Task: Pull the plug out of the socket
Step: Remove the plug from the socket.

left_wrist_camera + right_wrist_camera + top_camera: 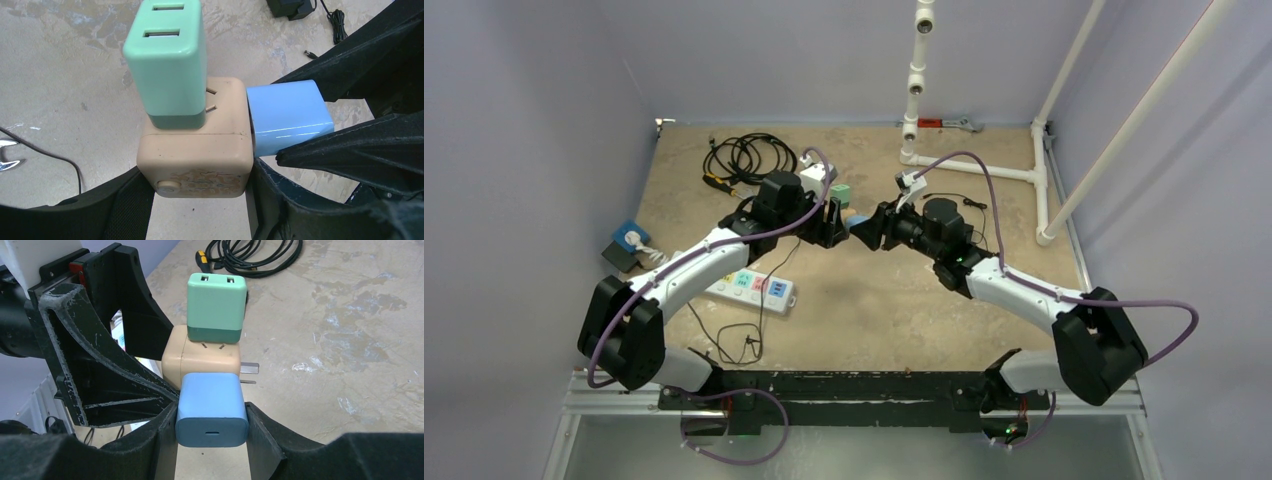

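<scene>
We see both arms meeting over the middle of the sandy, mottled bench (904, 300), sharing one cluster of adapters held clear of its surface. The left jaws are clamped on the beige cube-shaped socket adapter (195, 155), one black finger on each side of its lower half, near a round button on its face. The right jaws are clamped on the pale blue rectangular plug (212, 405), their pads pressing its two side faces, with its single small oval port facing the right wrist camera.

In both wrist views the blue plug sits tight against one side face of the beige cube, and we can make out no gap or bare prongs between them. On the top face of the cube stands a mint-green charger with a darker green base (167, 55), its two slots facing away from the cube. It leans slightly, with no metal prongs bared where it meets the cube. Two flat metal prongs of the cube itself stick out sideways in the right wrist view.

Elsewhere on the bench we see a white power strip with coloured sockets (752, 287) near the left arm, a coil of black cable (746, 155) towards the far left, and a white pipe frame (969, 168) at the far right.
</scene>
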